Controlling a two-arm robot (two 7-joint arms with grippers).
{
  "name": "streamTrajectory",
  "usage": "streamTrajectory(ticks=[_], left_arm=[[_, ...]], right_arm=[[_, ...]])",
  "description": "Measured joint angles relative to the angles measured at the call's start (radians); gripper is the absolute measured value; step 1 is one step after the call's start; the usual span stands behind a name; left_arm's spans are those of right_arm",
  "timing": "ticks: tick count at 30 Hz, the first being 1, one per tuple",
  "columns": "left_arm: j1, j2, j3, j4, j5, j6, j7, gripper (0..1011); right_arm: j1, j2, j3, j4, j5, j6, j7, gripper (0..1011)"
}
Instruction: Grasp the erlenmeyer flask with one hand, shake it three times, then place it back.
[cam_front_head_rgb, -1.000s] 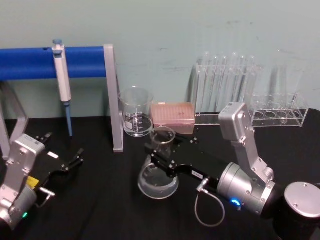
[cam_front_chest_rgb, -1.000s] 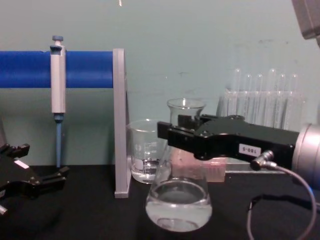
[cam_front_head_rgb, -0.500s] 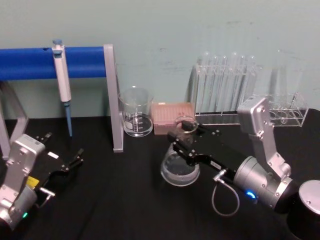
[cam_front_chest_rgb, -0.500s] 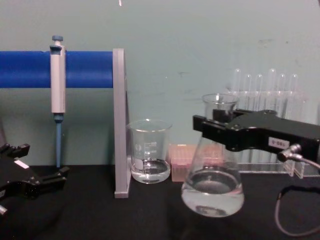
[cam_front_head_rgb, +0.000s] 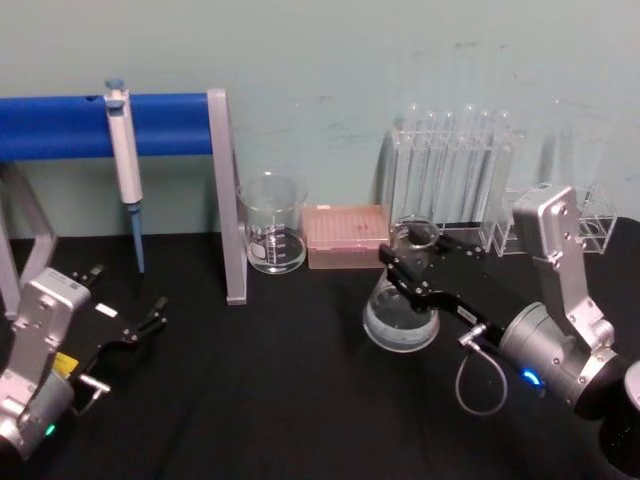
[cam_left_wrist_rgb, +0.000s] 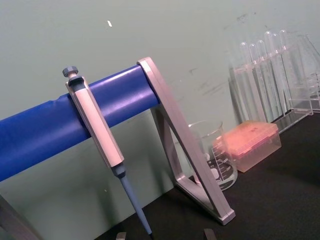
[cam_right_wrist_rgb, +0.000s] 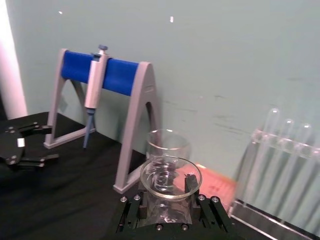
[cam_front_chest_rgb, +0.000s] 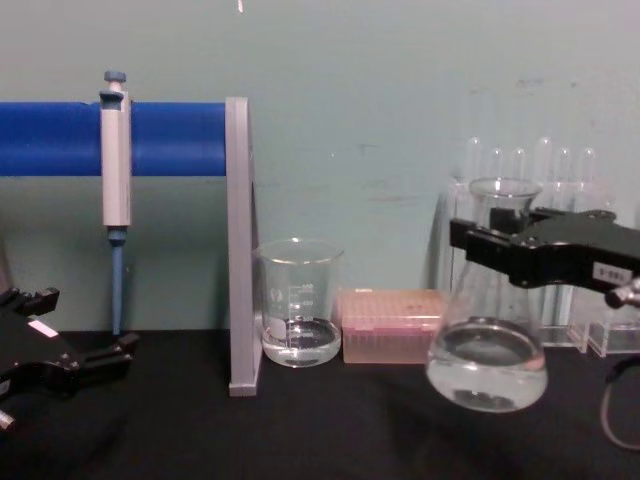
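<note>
Starting at the left, my left pincer rests low over the table with its jaws apart, idle and well away from the work; I'll leave it there. Beyond it hangs the pipette on the blue stand, and further right stand the beaker and the pink tip box, both to the left of my right pincer and a little farther back. That right pincer is clamped on the neck of the erlenmeyer flask, just under the flared rim. The wide base hangs below the jaws with clear liquid pooled in the bottom. From the chest view the flask looks to be lifted off the table, though I can't be sure of the gap. I judge I'm in the shaking part of the task. To do it well I'd hold the clamp firm and the neck close to upright. I'd make short, even swings so the liquid swirls low and never climbs towards the mouth. Directly behind the right pincer and to its right is the test tube rack, so I'd swing along the open table in front rather than towards it. After the third swing I'd let the liquid settle, then lower the flask flat before I part the jaws.
</note>
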Motion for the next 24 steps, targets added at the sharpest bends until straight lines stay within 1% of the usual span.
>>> streamTrajectory(ticks=[10, 19, 24], left_arm=[[0.000, 0.000, 0.000, 0.000, 0.000, 0.000, 0.000, 1001], [0.000, 0.000, 0.000, 0.000, 0.000, 0.000, 0.000, 1001], [0.000, 0.000, 0.000, 0.000, 0.000, 0.000, 0.000, 1001]], right_arm=[[-0.018, -0.012, 0.047, -0.003, -0.024, 0.006, -0.027, 451], [-0.033, -0.019, 0.079, -0.007, -0.043, 0.015, -0.039, 451], [-0.037, -0.022, 0.090, -0.008, -0.050, 0.016, -0.042, 451]])
